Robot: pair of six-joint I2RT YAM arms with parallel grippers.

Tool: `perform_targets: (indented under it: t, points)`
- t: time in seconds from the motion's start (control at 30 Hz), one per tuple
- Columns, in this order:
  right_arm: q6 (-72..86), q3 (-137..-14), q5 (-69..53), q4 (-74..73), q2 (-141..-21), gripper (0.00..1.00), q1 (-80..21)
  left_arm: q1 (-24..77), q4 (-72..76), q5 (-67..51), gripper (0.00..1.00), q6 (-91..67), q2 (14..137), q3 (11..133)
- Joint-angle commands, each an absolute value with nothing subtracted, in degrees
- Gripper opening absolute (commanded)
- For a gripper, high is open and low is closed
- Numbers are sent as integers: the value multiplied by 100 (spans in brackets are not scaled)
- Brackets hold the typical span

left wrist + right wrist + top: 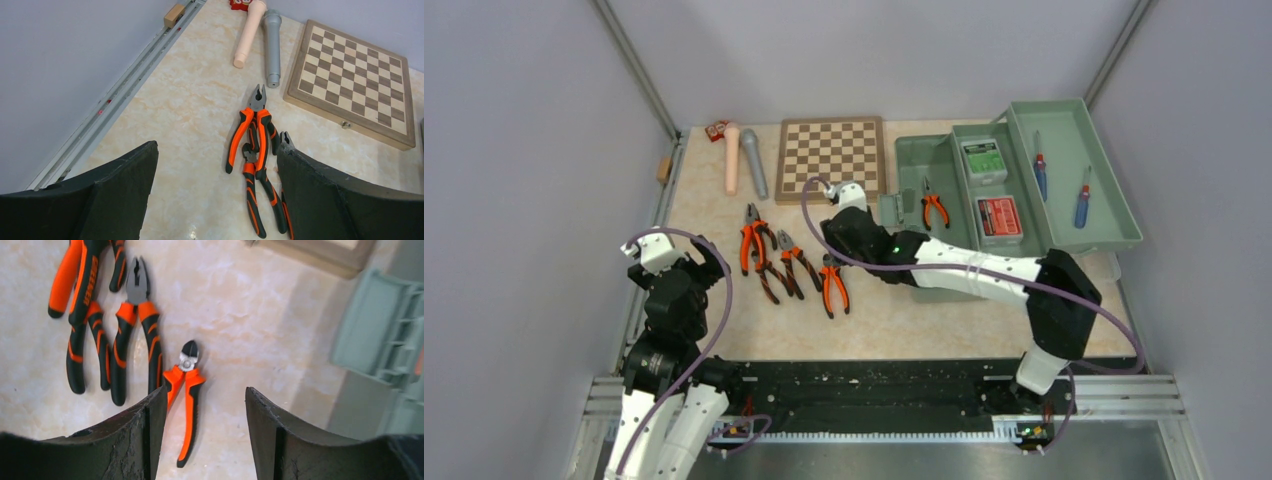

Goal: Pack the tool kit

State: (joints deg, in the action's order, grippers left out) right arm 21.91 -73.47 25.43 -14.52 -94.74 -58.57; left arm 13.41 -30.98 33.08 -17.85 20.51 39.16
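Observation:
The sage-green toolbox [1124, 225] lies open at the right, also in the right wrist view [380, 340]. It holds a green-labelled box [984, 160], a red-labelled box [998, 217], two screwdrivers [1040, 175] and one pair of orange-handled pliers [934, 207]. Several more pliers [769, 262] lie on the table left of it. My right gripper [839, 250] is open and empty well above the small orange cutters [187, 400], which lie by its left finger [145, 435]. My left gripper [699, 262] is open and empty, left of the large pliers [252, 135].
A brown chessboard [831, 155] lies at the back centre, with a pink cylinder [732, 158] and a grey cylinder [754, 165] to its left. A small red item [716, 130] sits in the back left corner. A metal rail [120, 95] runs along the left edge.

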Motion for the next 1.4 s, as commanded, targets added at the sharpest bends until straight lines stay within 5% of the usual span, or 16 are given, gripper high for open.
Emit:
perform_targets:
  t: [0.0, 0.63, 0.97, 1.37]
  points:
    - [2659, -7283, 2244, -1429, -10015, 57, -6127, 1310, -2874, 3365, 93, -1731, 2051, 3888]
    - [2843, -7286, 1957, -1240, -11354, 42, -6229, 1310, -2876, 3374, 93, -1725, 2021, 3886]
    - [2353, -7098, 2161, -1147, -10662, 0, -6227, 1310, -2880, 3376, 93, -1718, 2028, 3890]
    - [1344, -7205, 2694, -1332, -9203, 0, -6169, 1310, -2882, 3375, 92, -1722, 2048, 3877]
